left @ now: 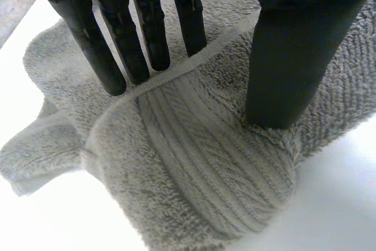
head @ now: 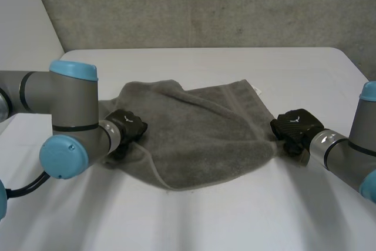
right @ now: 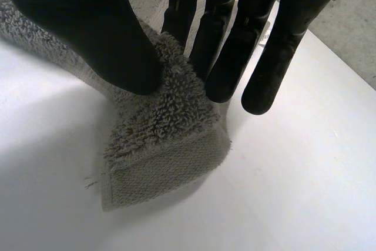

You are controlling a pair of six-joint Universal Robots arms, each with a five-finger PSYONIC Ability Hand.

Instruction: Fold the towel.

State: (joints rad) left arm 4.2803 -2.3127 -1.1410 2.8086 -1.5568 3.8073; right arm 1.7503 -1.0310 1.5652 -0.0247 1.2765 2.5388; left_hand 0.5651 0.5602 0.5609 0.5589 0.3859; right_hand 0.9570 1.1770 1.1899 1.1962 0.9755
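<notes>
A grey towel (head: pixel 200 133) lies crumpled across the middle of the white table (head: pixel 205 216). My left hand (head: pixel 126 127) is at its left edge. In the left wrist view its straight fingers (left: pixel 141 33) stand on the cloth behind the ribbed border (left: pixel 200 168). The thumb presses down in front, and a hump of towel rises in the wide gap between them. My right hand (head: pixel 294 126) is at the towel's right corner. There the thumb (right: pixel 88 27) and fingers pinch the corner (right: pixel 164 157), which hangs just above the table.
A grey wall (head: pixel 205 4) rises behind the table's far edge. Bare white tabletop (right: pixel 294 192) spreads in front of the towel and to its right. A small white tag (head: pixel 257 91) sticks out at the towel's far right edge.
</notes>
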